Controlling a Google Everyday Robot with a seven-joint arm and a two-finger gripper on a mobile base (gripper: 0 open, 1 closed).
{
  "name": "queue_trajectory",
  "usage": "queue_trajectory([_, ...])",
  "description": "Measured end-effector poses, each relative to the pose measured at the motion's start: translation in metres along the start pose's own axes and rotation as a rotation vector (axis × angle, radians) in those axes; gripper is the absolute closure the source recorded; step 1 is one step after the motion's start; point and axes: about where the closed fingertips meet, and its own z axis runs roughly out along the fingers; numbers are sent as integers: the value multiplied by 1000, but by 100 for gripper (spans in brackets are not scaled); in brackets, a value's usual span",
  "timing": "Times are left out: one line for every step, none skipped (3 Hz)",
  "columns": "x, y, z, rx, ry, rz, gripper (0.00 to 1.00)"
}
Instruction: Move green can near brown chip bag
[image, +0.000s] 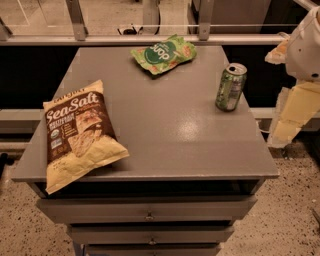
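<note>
Cans on the table: one. The green can (231, 86) stands upright near the right edge of the grey table (165, 130), toward the back, its silver top facing up and its pale markings turned to the camera. Nothing touches it.

Chip bags: one. The brown chip bag (80, 135) lies flat at the front left corner, well apart from the can, with most of the tabletop bare between them. Its brown upper part reads "Sea Salt" in white, and its yellow lower end hangs slightly over the front edge.

Other snack bags: one. A green snack bag (164, 53) with a round logo lies flat at the back of the table, near the middle, left of the can and apart from it.

Grippers: one. The gripper (287, 127) hangs off the table's right side, beyond the edge and higher than the can's top, touching nothing on the table. It is spread wide open.

Drawer fronts (149, 210) under the tabletop: three, stacked.
</note>
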Motion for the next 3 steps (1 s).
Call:
queue_trajectory([0, 0, 0, 0, 0, 0, 0])
queue_trajectory([14, -14, 26, 23, -63, 54, 0])
queue_trajectory([37, -46, 73, 83, -149, 133, 0])
